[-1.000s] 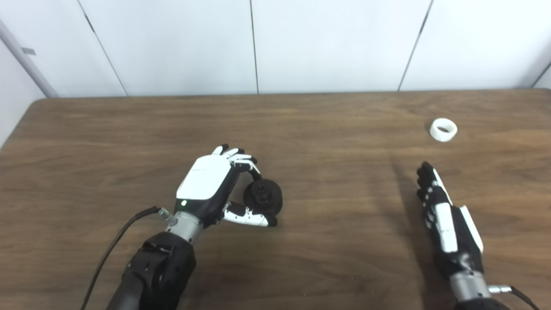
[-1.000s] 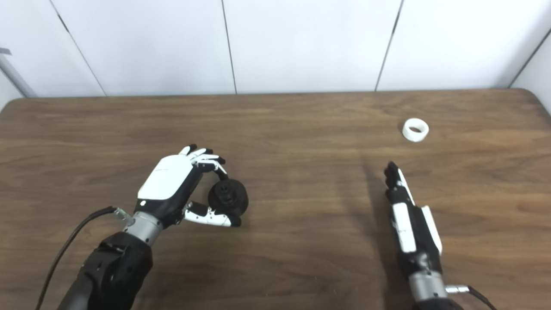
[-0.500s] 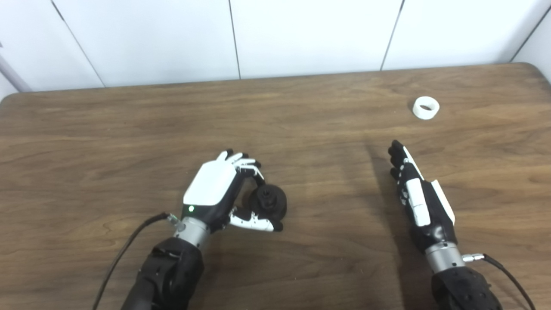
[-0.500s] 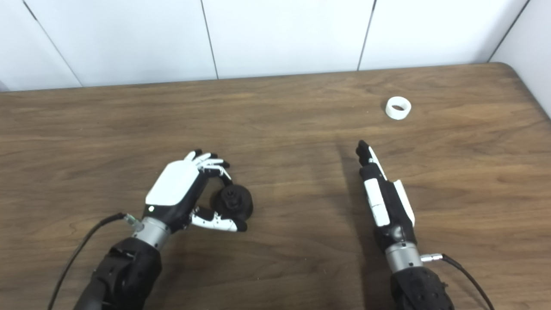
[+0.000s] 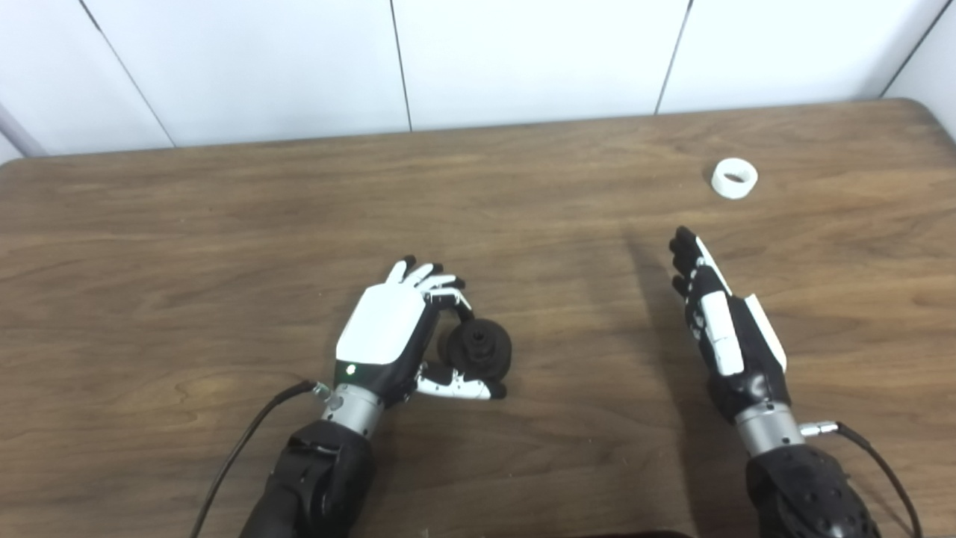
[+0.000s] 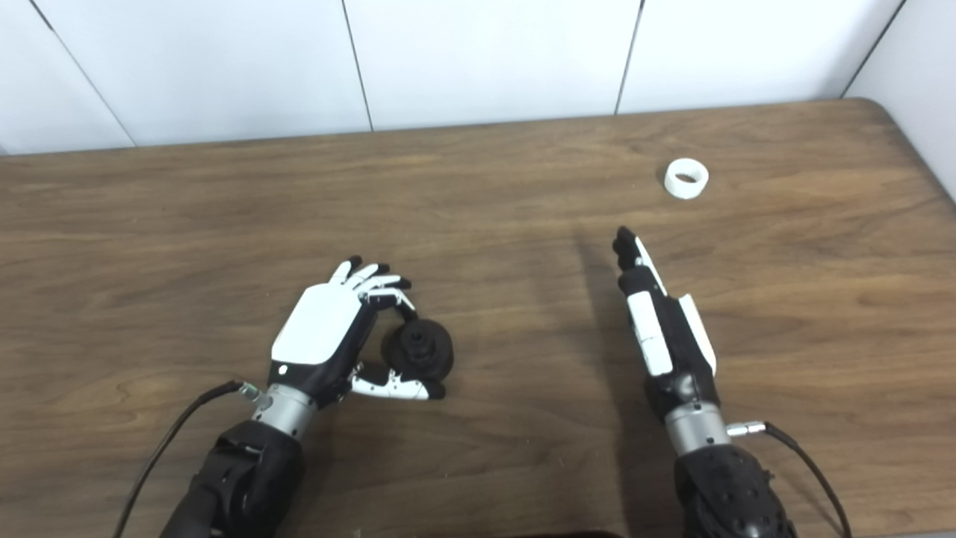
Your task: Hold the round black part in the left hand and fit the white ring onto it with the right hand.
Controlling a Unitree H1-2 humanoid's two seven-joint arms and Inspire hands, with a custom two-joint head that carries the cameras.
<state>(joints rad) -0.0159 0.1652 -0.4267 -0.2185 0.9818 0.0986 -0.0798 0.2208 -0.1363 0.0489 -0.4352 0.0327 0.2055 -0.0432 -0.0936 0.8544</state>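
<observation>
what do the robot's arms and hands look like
Both arms have bulky black forearm covers and silver metal wrist collars, each with a black cable. The left robot hand has a glossy white back plate, a green light and white-and-black fingers; the right robot hand is similar.

The left hand (image 5: 388,329) covers the near-left side of the black part (image 5: 480,349); its fingers (image 5: 437,282) and thumb hold the part, but whether the part rests on the table (image 5: 224,246) cannot be confirmed. The right hand (image 5: 721,329) is seen edge-on, so its palm is hidden. Both forearms are cut off by the bottom edge. The ring (image 5: 734,178) is too small for surface detail. The table's left and right ends run out of the picture.
</observation>
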